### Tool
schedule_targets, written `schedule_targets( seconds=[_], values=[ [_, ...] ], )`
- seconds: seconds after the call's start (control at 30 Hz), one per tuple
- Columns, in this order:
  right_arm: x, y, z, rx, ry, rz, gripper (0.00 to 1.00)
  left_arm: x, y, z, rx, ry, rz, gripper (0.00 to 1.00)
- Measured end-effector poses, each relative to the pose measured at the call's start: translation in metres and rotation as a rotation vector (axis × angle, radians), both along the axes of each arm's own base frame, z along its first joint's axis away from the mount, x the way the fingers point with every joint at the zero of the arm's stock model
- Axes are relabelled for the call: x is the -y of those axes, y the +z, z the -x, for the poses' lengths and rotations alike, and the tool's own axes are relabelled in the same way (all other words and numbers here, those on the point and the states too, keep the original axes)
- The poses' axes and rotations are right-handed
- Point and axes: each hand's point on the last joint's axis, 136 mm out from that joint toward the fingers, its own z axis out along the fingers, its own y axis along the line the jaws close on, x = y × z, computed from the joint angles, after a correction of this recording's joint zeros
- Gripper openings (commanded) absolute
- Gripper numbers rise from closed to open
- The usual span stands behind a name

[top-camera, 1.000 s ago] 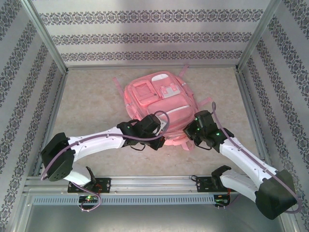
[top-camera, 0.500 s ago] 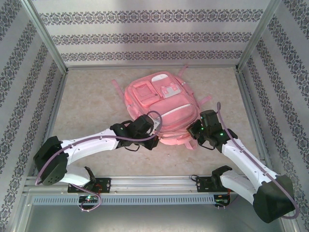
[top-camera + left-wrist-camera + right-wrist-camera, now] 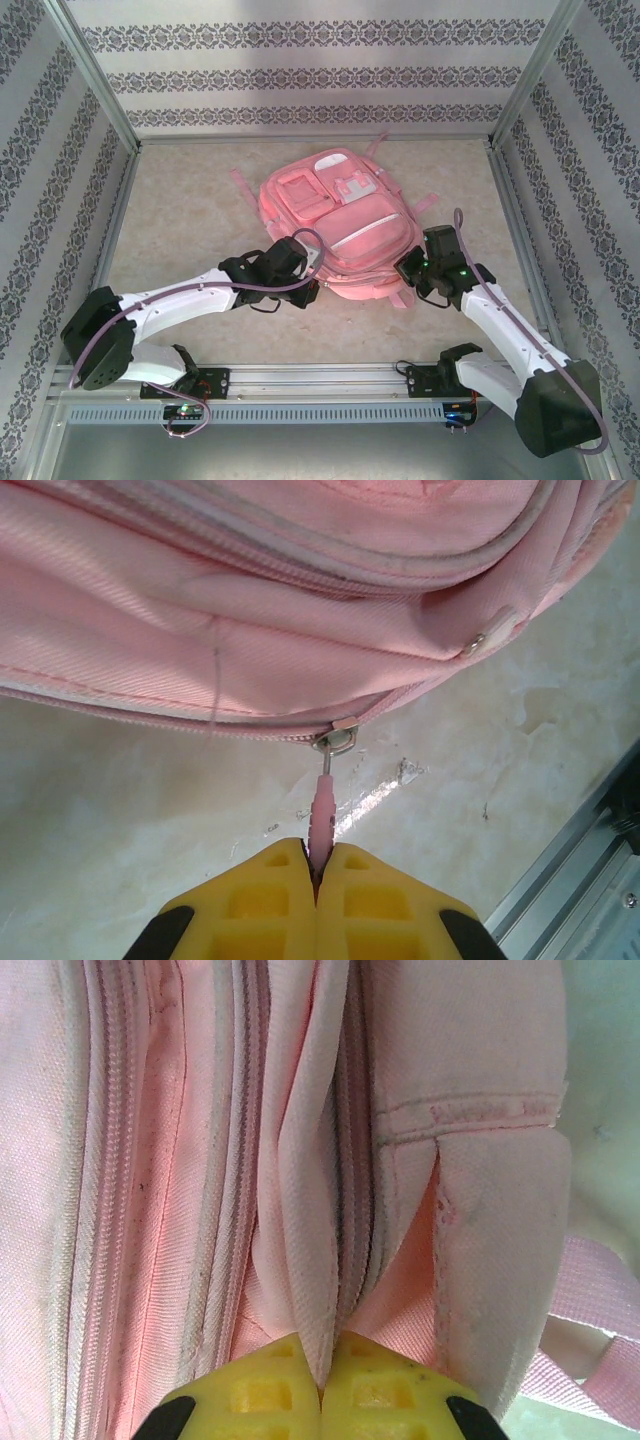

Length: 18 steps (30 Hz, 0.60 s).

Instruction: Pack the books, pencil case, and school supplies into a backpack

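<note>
- The backpack [image 3: 338,225] lies flat on the desk [image 3: 190,210], just beyond both arms.
- The left claw [image 3: 320,858] is closed on the pink zipper pull [image 3: 321,815]; the right claw [image 3: 322,1358] pinches a fabric fold [image 3: 305,1260].
- Zipper step, I judge; next needs a steady pull along the track.

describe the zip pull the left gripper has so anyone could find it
Find the big pink fabric backpack lying mid-table, then its near left edge. There a slim pink zip pull on a silver slider sits pinched in the yellow left gripper; the other pink tab is untouched.
</note>
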Motion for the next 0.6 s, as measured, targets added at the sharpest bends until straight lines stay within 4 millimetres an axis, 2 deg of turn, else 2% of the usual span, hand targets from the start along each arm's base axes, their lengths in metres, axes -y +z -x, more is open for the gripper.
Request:
schedule_targets(
  seconds=[0.07, 0.13, 0.27, 0.37, 0.47, 0.6],
  values=[
    [0.005, -0.001, -0.002, -0.005, -0.003, -0.002, 0.02, 0.002, 0.002, 0.000, 0.004, -0.005, 0.014, 0.00],
    [0.009, -0.002, -0.005, -0.015, -0.007, -0.004, 0.07, 0.006, 0.005, 0.000, 0.006, -0.012, 0.031, 0.00],
    [0.010, 0.000, -0.013, -0.018, 0.029, 0.016, 0.36, 0.010, 0.008, 0.001, -0.001, -0.029, 0.057, 0.00],
    [0.011, 0.007, -0.019, 0.001, 0.045, 0.051, 0.50, 0.014, 0.005, 0.001, -0.014, -0.037, 0.050, 0.00],
    [0.012, 0.017, -0.015, 0.034, 0.046, 0.077, 0.53, 0.023, 0.009, 0.000, -0.022, -0.049, 0.046, 0.00],
    [0.008, 0.042, -0.005, 0.125, 0.029, 0.040, 0.54, 0.034, 0.021, 0.003, -0.003, -0.077, 0.042, 0.00]
  ],
)
